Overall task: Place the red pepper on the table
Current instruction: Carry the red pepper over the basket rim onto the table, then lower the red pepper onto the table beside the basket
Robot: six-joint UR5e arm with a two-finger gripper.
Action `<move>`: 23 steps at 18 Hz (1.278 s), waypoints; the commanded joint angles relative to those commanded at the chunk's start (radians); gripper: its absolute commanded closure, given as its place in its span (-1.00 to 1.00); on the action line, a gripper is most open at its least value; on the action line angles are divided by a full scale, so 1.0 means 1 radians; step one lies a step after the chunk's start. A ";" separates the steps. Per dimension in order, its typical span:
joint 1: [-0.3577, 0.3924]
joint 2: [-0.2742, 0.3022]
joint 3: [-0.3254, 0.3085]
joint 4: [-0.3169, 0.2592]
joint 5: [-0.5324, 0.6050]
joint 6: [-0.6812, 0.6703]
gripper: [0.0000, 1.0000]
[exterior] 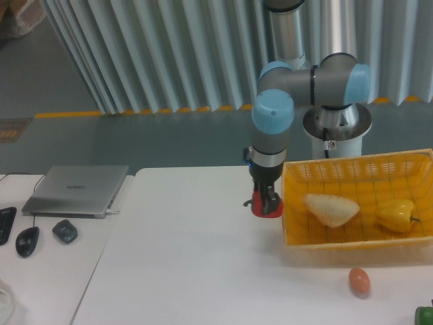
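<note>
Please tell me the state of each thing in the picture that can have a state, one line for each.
gripper: shut on the red pepper, just left of the basket
red pepper: held, outside the basket, above the table
basket: holds a pale piece and the yellow pepper
yellow pepper: lying in the basket
orange egg-shaped thing: lying on the table
laptop: closed

We saw a grey wavy wall at the back. Below it ran a yellow line on the dark floor. The light was soft and even.
</note>
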 joint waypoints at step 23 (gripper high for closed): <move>-0.103 -0.051 -0.023 0.008 0.233 -0.138 0.14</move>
